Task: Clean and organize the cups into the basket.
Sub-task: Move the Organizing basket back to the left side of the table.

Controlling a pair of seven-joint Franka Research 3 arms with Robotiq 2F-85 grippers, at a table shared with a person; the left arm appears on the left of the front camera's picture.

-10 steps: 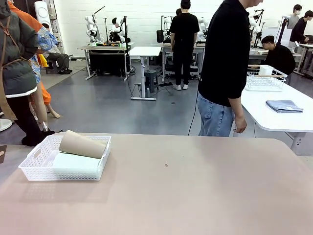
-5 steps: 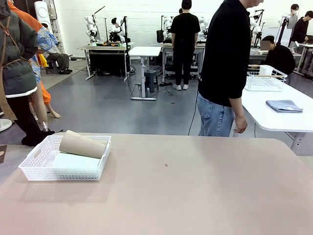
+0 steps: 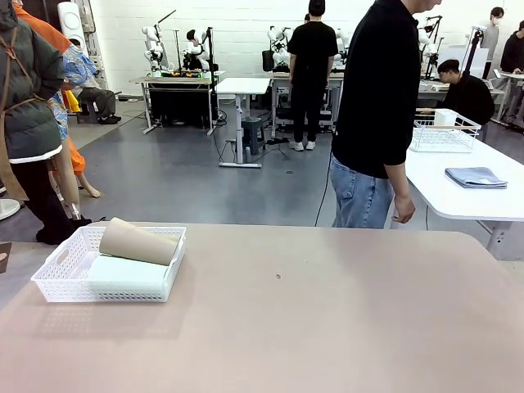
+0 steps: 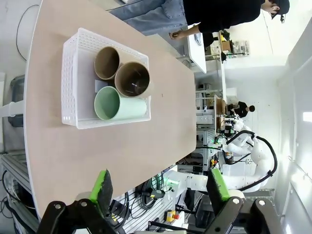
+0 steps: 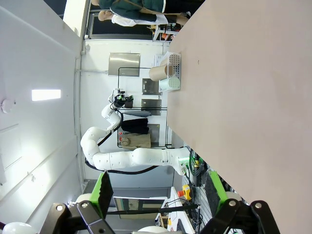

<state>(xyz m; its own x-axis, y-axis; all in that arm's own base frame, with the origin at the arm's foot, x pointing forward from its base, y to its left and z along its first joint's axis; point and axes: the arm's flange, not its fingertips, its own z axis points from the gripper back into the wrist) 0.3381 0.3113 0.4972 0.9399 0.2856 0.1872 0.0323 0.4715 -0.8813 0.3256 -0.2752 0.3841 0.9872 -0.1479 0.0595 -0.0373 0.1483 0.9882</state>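
Nothing on the tabletop (image 3: 327, 311) has moved. Both tools, left tool (image 4: 158, 187) and right tool (image 5: 158, 190), stand open and empty. The upper brown cup (image 3: 139, 241) lies on the others in the basket (image 3: 61, 270); a bump could roll it out.

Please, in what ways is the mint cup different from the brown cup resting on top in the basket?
The mint cup is pale green-white; the top brown cup is tan. The mint cup lies low on the floor of the basket; the top brown cup sits higher, propped on the others and tilted. Both lie on their sides, empty, mouths facing the same side.
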